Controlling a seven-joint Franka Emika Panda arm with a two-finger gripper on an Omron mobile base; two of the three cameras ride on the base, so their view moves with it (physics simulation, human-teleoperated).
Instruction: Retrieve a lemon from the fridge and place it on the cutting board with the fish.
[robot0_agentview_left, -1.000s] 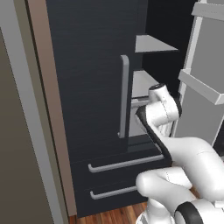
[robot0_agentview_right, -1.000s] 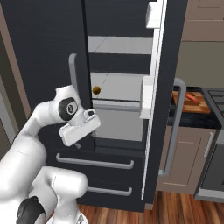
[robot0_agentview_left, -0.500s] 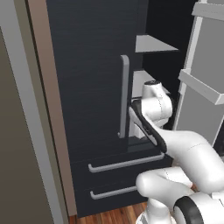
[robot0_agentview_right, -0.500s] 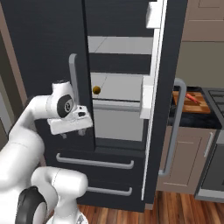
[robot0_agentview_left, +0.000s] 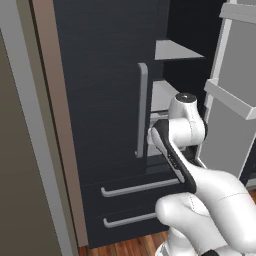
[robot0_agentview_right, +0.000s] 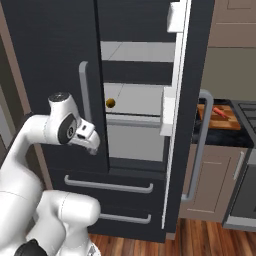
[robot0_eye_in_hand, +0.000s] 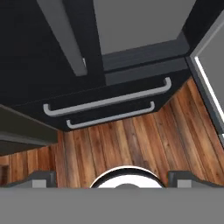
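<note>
Fridge (robot0_agentview_right: 60, 75) — tall black double-door unit. Its right door (robot0_agentview_right: 190, 100) stands swung open; the left door is shut, with a long grey bar handle (robot0_agentview_right: 84, 95). 2 lower drawers (robot0_agentview_right: 110, 185) are shut, each with a grey bar pull; in the hand view they appear above a wooden floor (robot0_eye_in_hand: 131, 140).

Contents of the open compartment: light grey inner shelves (robot0_agentview_right: 135, 52), 2 of them visible. On the lower shelf sits 1 lemon (robot0_agentview_right: 110, 103), small and yellow-orange, close to the edge of the shut left door and untouched by anything. The upper shelf shows nothing that can be made out. Door bins (robot0_agentview_right: 168, 112) on the open door are white; their contents cannot be seen.

Cutting board (robot0_agentview_right: 220, 116) — orange-brown, lying on the dark counter to the right of the fridge, beyond the open door. On it, 1 fish (robot0_agentview_right: 219, 111), a reddish strip, only partly visible.

Gripper (robot0_agentview_right: 91, 145) — held low in front of the shut left door, below the lemon's shelf and well apart from it. The fingers are spread.
</note>
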